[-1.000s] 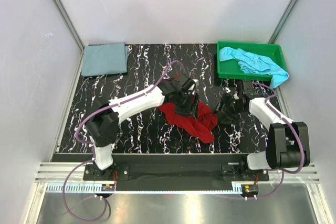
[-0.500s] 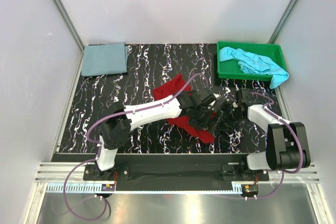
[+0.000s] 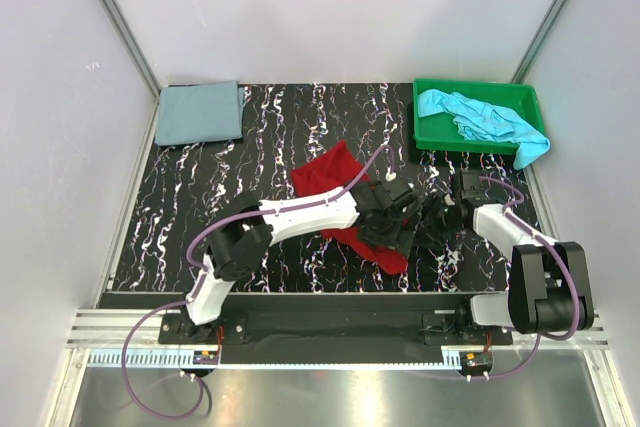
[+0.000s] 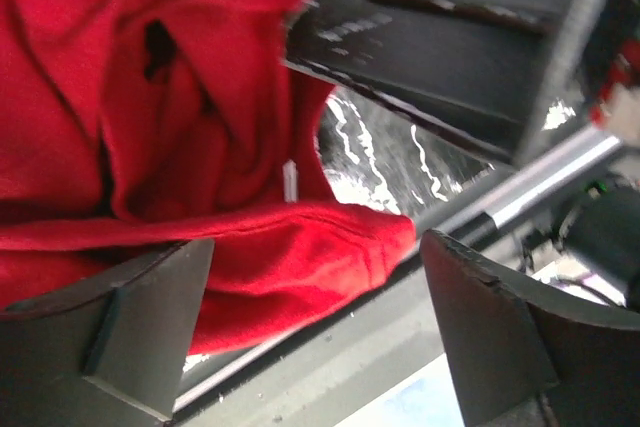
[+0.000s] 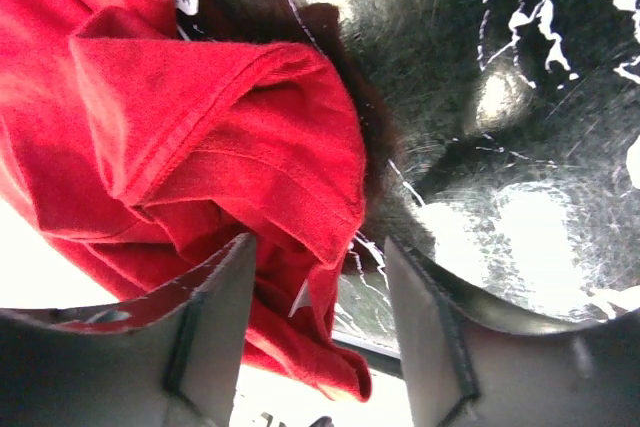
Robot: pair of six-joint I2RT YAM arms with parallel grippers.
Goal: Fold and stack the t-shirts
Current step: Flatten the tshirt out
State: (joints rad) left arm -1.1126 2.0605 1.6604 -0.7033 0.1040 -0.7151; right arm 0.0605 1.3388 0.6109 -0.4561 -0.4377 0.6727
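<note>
**A:** So, where does the red t-shirt [image 3: 322,175] sit against the grippers?

**B:** Crumpled on the black marbled table [image 3: 250,147], right under both. The left gripper [image 3: 398,219] hangs over its near-right end. The right gripper [image 3: 440,213] is just beside that, at the cloth's right edge.

**A:** Is either of them clamped on it?

**B:** No. From the left wrist, the fingers [image 4: 120,337] stand wide apart, with a rolled fold of red lying loose between them. From the right wrist, the jaws are apart too, though narrower. A hemmed edge of the shirt pokes into the gap, with bare table on the other side.

**A:** Anything in the way?

**B:** The left arm [image 3: 300,215] lies across the shirt's middle and hides it from above, and the two grippers crowd each other. Beyond the right gripper, well apart, a green tray [image 3: 470,87] holds the turquoise t-shirt [image 3: 480,117]. It is bunched, with one end hanging over the tray's right corner. Far to the left gripper's left and beyond it, the grey-blue t-shirt [image 3: 200,112] lies folded flat at the table's corner.
</note>
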